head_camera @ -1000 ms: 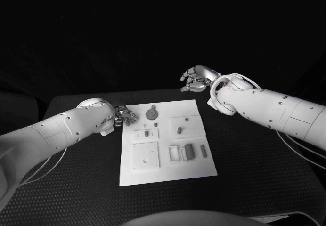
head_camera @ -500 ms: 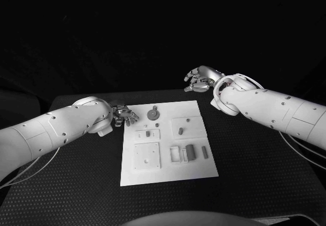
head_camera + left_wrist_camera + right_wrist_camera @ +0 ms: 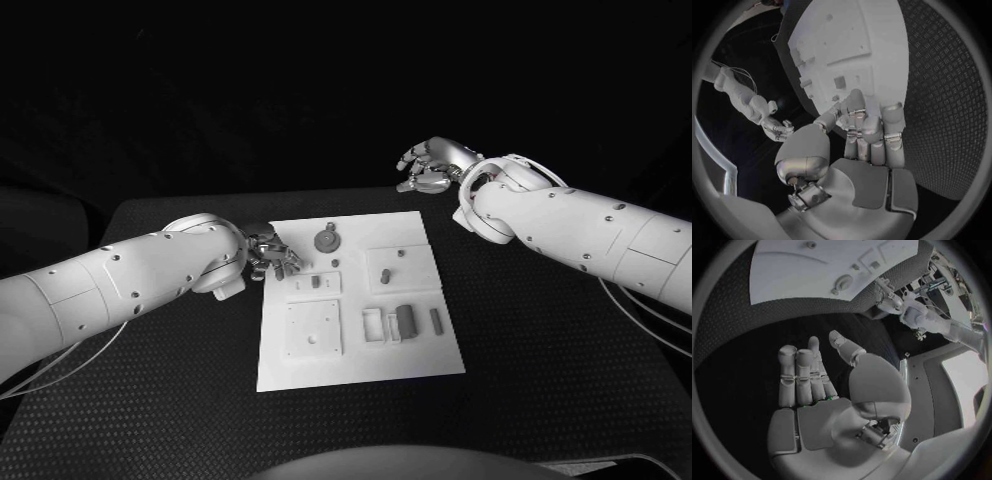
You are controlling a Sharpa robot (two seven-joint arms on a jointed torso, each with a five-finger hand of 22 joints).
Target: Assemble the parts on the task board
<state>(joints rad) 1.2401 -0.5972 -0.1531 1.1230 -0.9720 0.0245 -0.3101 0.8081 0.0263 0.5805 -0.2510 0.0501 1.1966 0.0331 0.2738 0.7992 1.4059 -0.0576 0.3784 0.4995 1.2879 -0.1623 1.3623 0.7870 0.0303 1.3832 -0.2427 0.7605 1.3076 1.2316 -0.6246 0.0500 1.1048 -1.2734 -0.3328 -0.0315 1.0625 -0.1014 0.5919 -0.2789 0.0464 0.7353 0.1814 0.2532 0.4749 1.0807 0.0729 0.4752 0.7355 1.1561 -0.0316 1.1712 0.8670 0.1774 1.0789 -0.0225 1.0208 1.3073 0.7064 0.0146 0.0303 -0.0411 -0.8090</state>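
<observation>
The white task board (image 3: pixel 361 360) lies in the middle of the black table. On it are a round grey part (image 3: pixel 327 240) at the far end, small pegs (image 3: pixel 387 274) and oblong parts (image 3: pixel 405 320) further down. My left hand (image 3: pixel 270 256) hovers at the board's far left edge, fingers curled nearly shut, most likely on a small part. My right hand (image 3: pixel 433 166) hangs in the air beyond the far right corner. Its fingers are straight and apart from the thumb, with nothing in them (image 3: pixel 814 382). The board (image 3: pixel 786 275) and the round part (image 3: pixel 844 282) lie ahead of it.
Black textured table (image 3: pixel 562 350) surrounds the board on all sides. A square plate with holes (image 3: pixel 310 330) sits on the board's left half. My left arm (image 3: pixel 116 290) crosses the table's left side; my right arm (image 3: pixel 591 235) is over the right side.
My left hand has moved in toward the board's far left edge and a little nearer to me. My right hand has drifted slightly to the right and further from the board.
</observation>
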